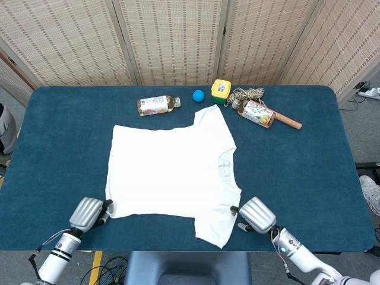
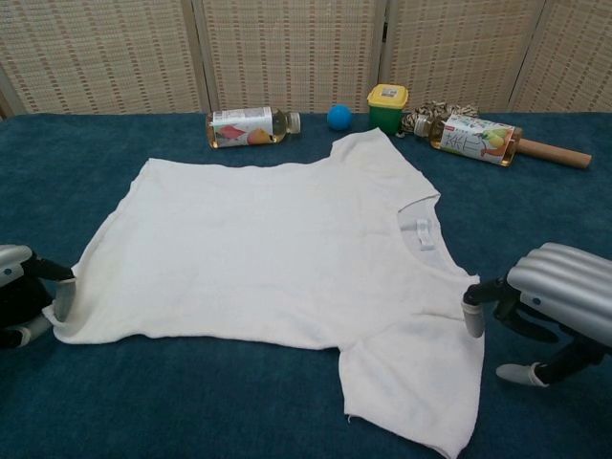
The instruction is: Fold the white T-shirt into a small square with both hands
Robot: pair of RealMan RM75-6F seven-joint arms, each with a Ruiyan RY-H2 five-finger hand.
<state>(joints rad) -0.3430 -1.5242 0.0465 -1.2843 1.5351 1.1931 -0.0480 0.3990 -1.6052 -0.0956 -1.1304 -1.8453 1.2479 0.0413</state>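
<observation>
The white T-shirt (image 1: 172, 169) (image 2: 277, 249) lies flat on the blue table (image 1: 309, 166), collar toward the right. My left hand (image 1: 88, 214) (image 2: 21, 304) sits at the shirt's near-left hem corner with a fingertip (image 2: 64, 300) against the cloth. Whether the corner is pinched does not show. My right hand (image 1: 256, 215) (image 2: 553, 304) is beside the near sleeve, fingers apart. One fingertip (image 2: 471, 318) touches the sleeve's edge, and the thumb rests on the table.
Along the far edge lie a bottle (image 1: 157, 104), a blue ball (image 1: 198, 95), a green jar with a yellow lid (image 1: 220, 91), a coil of rope (image 1: 249, 94), a second bottle (image 1: 257, 113) and a wooden stick (image 1: 289, 122). Wicker screens stand behind the table.
</observation>
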